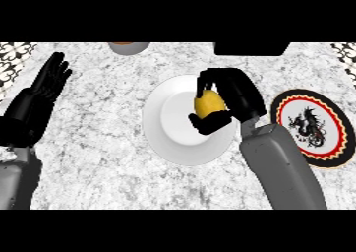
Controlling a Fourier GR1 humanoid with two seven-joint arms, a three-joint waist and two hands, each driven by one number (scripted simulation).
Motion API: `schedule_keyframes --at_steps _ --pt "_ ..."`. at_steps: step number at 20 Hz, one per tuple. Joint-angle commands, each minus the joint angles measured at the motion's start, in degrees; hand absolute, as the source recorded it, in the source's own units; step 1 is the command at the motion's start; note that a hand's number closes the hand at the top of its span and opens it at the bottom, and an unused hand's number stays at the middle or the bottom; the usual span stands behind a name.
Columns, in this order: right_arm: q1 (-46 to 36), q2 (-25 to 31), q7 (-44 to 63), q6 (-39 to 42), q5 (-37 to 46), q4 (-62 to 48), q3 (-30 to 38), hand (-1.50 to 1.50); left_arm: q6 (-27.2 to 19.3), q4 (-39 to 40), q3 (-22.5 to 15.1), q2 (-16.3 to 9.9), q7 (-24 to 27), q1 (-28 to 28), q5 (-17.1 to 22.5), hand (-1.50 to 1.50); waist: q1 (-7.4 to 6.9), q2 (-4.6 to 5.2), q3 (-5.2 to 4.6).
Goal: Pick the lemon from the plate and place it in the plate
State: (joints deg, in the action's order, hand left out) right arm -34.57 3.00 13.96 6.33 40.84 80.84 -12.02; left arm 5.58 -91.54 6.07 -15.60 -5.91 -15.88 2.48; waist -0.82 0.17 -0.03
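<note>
A yellow lemon (208, 104) lies over the white plate (170, 133) at the counter's middle. My right hand (235, 96) is curled round the lemon, fingers over its top and thumb under its near side. To the right lies a second plate (315, 129), patterned with a black and red rim and a dark dragon figure. My left hand (48, 78) rests open at the far left, fingers pointing up, away from both plates.
A round bowl-like object (128, 47) shows at the top edge, left of centre. A black object (251, 48) sits at the top edge right of centre. The counter is speckled grey stone.
</note>
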Motion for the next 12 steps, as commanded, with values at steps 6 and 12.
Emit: schedule_keyframes --at_steps 6,12 --pt "-14.4 -3.0 -3.5 -11.7 1.2 -27.9 -2.1 1.50 0.4 2.1 0.8 0.9 1.9 -1.2 0.0 0.00 -0.32 0.16 0.02" --pt "-15.9 -3.0 -3.5 -21.4 -9.9 -40.2 -5.2 -1.50 2.6 0.3 1.2 -0.6 -1.3 -1.7 1.7 0.00 -1.96 0.43 0.06"
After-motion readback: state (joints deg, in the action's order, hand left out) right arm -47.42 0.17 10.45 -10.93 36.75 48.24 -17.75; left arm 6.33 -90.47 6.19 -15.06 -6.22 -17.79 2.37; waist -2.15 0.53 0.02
